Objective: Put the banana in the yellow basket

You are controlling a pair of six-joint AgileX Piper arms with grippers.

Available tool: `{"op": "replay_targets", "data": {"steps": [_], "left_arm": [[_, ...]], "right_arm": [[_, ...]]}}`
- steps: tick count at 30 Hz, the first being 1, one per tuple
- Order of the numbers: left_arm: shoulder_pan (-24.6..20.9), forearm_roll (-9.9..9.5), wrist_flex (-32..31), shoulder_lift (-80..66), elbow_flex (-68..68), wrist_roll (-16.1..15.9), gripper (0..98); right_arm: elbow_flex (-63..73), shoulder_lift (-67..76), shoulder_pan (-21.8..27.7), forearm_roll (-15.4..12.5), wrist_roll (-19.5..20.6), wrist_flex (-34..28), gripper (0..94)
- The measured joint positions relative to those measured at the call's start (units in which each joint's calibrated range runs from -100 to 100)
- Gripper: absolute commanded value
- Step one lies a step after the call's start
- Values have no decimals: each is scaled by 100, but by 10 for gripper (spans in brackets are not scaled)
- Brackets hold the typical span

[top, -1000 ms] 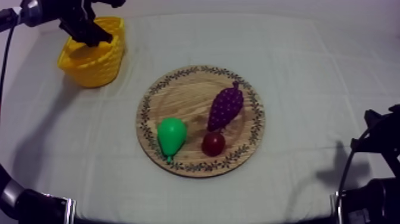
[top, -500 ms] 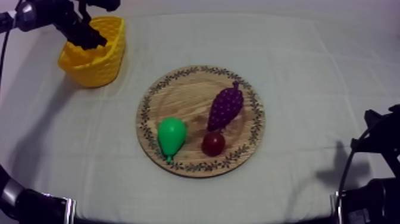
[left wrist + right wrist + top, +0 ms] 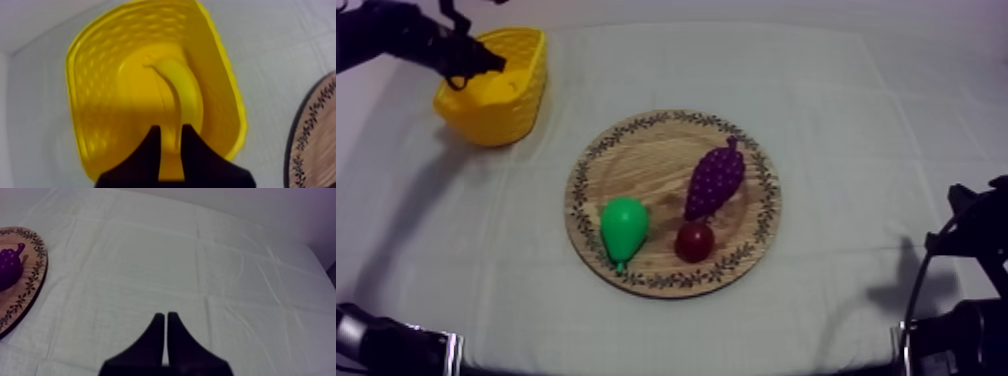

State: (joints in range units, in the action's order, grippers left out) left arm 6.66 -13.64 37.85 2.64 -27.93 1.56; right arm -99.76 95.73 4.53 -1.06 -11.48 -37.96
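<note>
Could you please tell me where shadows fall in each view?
Top view: soft shadows lie on the cloth left of the board and near the right arm. Left wrist view: shade darkens the floor of the basket and the banana by the left claw. Right wrist view: even light, no glare.

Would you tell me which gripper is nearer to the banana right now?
Left. My left gripper hangs over the yellow basket, just above the banana lying inside it; my right gripper hangs well above the table's near right side, to the right of the wooden board.
</note>
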Motion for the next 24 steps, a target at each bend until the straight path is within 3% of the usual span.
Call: {"op": "replay_targets", "data": {"steps": [8, 13, 24], "left_arm": [[-126, 488, -321, -2064, -1753, -188, 96], [-414, 945, -586, -3498, -2892, -412, 67], [-654, 1089, -382, -6857, -5217, -209, 5]], "right_arm": [[0, 0, 0, 0, 0, 0, 3], [0, 0, 0, 0, 0, 0, 3], [0, 0, 0, 0, -2, -6, 3]]}}
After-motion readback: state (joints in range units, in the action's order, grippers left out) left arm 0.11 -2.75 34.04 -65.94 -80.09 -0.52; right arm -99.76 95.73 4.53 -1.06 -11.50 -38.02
